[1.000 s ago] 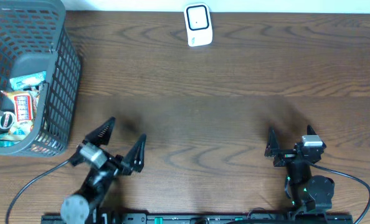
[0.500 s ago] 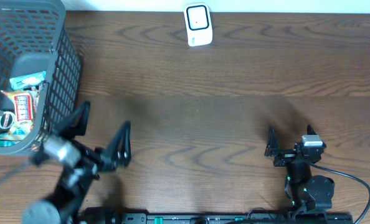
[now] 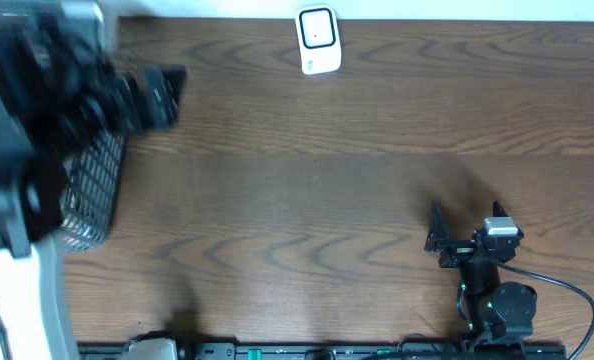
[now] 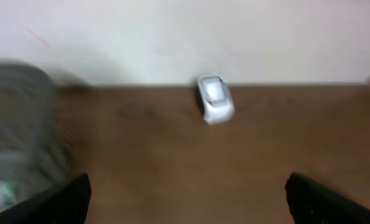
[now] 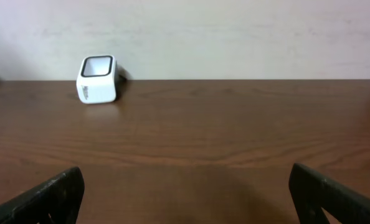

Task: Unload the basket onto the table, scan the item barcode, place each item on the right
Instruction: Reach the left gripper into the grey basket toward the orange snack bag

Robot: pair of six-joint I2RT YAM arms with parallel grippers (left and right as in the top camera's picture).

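The white barcode scanner (image 3: 317, 40) stands at the table's far edge and also shows in the left wrist view (image 4: 215, 98) and the right wrist view (image 5: 98, 79). My left arm is raised and blurred over the grey basket (image 3: 92, 190). The left gripper (image 3: 137, 90) is open and holds nothing; its dark fingertips sit wide apart over bare wood (image 4: 188, 199). The item is hidden under the arm from overhead; only a faint pale blur shows low in the basket (image 4: 14, 143). My right gripper (image 3: 462, 232) rests open and empty near the front right (image 5: 185, 193).
A pale wall runs behind the table's far edge (image 5: 235, 79). The brown wooden table (image 3: 307, 180) stretches between basket, scanner and right arm. The right arm's cable (image 3: 567, 295) loops at the front right.
My left arm has swung up and leftward from the front of the table to above the basket, staying open. The right arm has not moved.
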